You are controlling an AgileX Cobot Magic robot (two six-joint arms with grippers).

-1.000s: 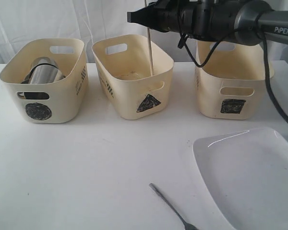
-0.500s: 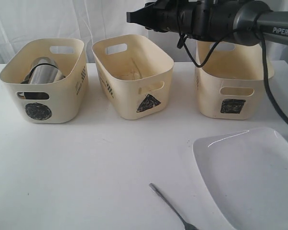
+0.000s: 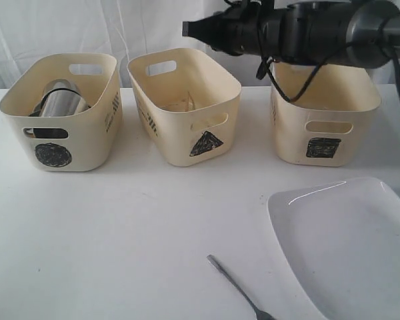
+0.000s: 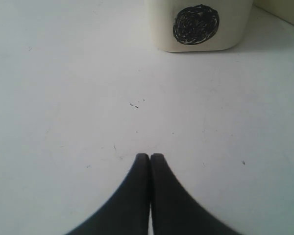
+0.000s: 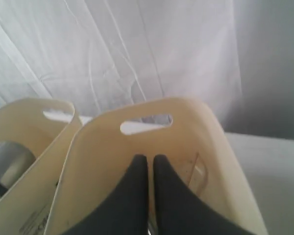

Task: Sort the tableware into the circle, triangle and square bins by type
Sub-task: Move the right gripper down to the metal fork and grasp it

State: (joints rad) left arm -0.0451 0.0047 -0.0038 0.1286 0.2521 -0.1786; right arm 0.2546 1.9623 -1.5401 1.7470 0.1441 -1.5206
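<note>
Right hand (image 3: 185,28) hung high over the triangle bin (image 3: 180,143), fingers pressed together on nothing. Thin pieces lay at that bin's bottom, too dim to name. Left hand (image 4: 150,156) was closed tight too, over the table (image 3: 120,220), facing the circle bin (image 3: 87,143), where a steel mug (image 3: 61,100) lay tilted. The square bin (image 3: 290,133) stood at the right. The white plate (image 3: 350,247) and a steel utensil (image 3: 233,283) sat on the table out front.
</note>
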